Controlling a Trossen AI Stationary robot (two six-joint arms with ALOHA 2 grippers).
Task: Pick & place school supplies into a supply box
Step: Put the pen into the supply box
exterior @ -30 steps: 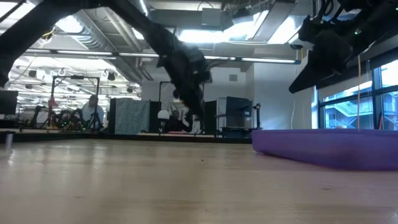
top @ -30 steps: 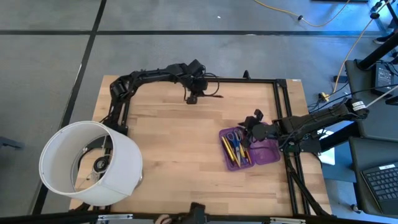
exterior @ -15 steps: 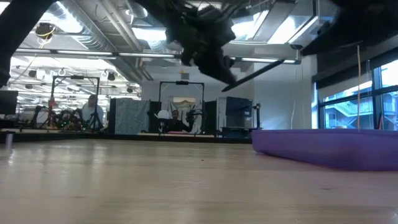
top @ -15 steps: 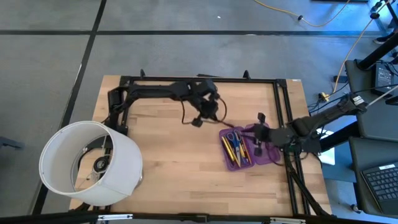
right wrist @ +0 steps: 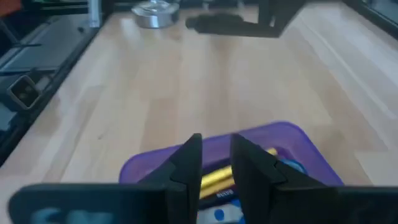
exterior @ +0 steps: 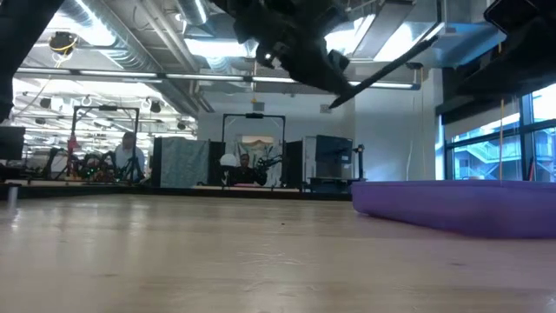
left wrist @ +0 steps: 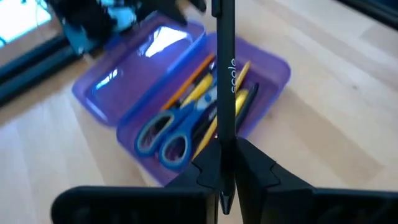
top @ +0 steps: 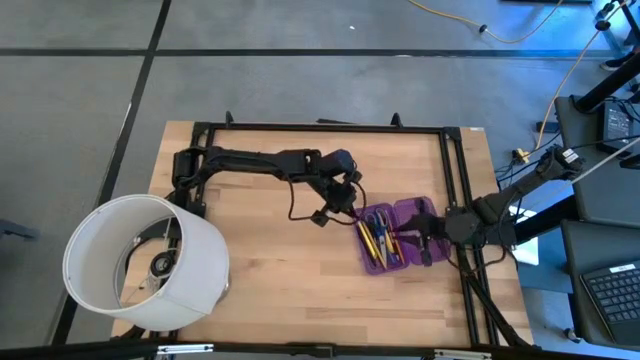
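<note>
The left tool (left wrist: 224, 180) is clamped on a black pen (left wrist: 224, 81) and hangs in the air well above the back left corner of the purple supply box (top: 432, 250), which lies open on the table (top: 270, 260) toward its right side. The pen sticks out forward from the pinched fingers (left wrist: 258, 168), slanting over the compartment that holds the blue-handled scissors (left wrist: 168, 134) and the yellow pencils (left wrist: 202, 93); it is clear of them, not yet lying in the box. The other half of the box looks bare, as far as the overhead view lets one judge. The right tool (right wrist: 216, 165) hangs well above that half of the box, its fingers (right wrist: 186, 165) a narrow gap apart with nothing between them. A large white cylinder (top: 145, 265) stands at the table's front left corner.
</note>
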